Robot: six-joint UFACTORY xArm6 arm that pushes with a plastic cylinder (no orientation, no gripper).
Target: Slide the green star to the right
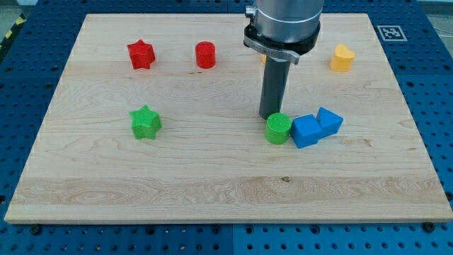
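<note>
The green star point(145, 122) lies on the wooden board point(177, 191) at the view's left of centre. My tip point(269, 116) stands near the board's middle, far to the right of the star. It is just above and left of a green cylinder point(278, 129), close to it or touching it. Nothing lies between the star and the cylinder.
A blue block point(305, 131) touches the green cylinder's right side, with another blue block point(328, 121) next to it. A red star point(141, 54) and a red cylinder point(205, 55) sit near the top left. A yellow block point(342, 58) sits at the top right.
</note>
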